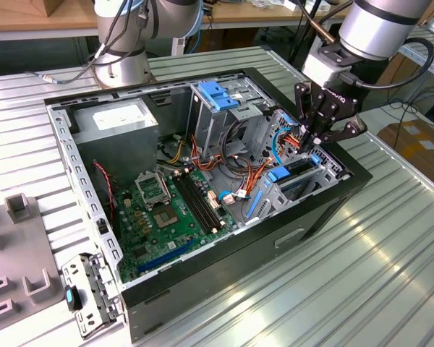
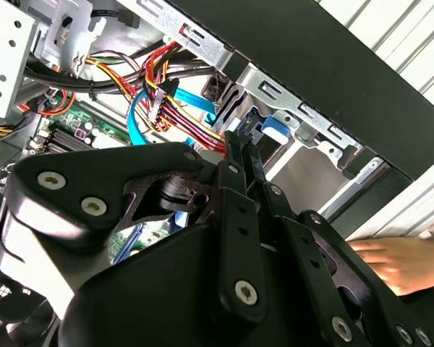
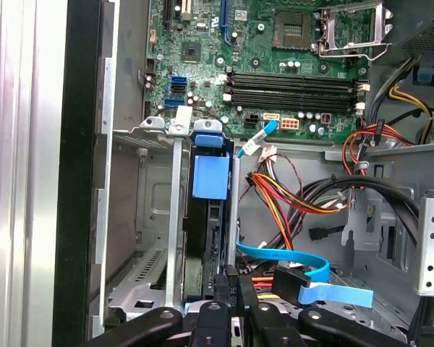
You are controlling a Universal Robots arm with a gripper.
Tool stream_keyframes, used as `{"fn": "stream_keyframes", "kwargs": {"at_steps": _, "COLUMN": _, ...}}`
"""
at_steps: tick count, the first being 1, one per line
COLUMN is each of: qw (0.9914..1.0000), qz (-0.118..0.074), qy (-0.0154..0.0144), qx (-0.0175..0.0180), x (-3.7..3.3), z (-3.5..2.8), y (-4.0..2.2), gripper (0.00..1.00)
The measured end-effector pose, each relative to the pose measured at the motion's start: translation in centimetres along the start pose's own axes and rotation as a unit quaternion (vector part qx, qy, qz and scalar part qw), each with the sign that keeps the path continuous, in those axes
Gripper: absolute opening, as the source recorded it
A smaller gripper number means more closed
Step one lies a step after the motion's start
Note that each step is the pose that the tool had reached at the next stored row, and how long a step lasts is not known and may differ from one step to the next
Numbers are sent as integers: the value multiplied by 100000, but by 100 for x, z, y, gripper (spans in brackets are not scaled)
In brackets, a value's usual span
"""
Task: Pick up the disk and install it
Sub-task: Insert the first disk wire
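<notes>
Gripper (image 2: 240, 144) over drive bay, coloured cables (image 2: 166, 101), a hand (image 2: 394, 260)

A robotics lab or workshop; an opened black desktop computer case (image 1: 224, 238) lies on a ribbed aluminium worktable (image 1: 376, 267); wooden benches (image 1: 29, 18) stand behind.

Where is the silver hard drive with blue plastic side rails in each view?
Exterior view: silver hard drive on edge in the bay at the view's right, under the black gripper.
First wrist view: blue-tabbed, upright in the metal bay.
Second wrist view: its blue rail end.
Shared landmark: light-blue flat cable beside it.
</notes>
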State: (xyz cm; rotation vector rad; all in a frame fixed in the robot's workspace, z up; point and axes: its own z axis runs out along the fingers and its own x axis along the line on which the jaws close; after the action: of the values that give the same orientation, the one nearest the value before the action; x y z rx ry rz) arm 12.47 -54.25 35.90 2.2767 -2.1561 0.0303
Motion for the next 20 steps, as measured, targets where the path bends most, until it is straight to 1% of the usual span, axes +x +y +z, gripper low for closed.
{"fn": "stream_keyframes", "kwargs": {"at_steps": 7, "qw": 100000, "qz": 3, "qy": -7, "qx": 2, "x": 0, "z": 0, "y": 0, "gripper": 17}}
{"fn": "stream_keyframes", "kwargs": {"at_steps": 9, "qw": 100000, "qz": 0, "qy": -7, "qx": -1, "x": 14, "z": 4, "y": 1, "gripper": 17}}
{"fn": "stream_keyframes", "kwargs": {"at_steps": 13, "qw": 100000, "qz": 6, "qy": -64, "qx": 3, "x": 65, "z": 17, "y": 4, "gripper": 17}}
{"fn": "stream_keyframes", "kwargs": {"at_steps": 20, "qw": 100000, "qz": 278, "qy": -64, "qx": 93, "x": 80, "z": 50, "y": 17, "gripper": 17}}
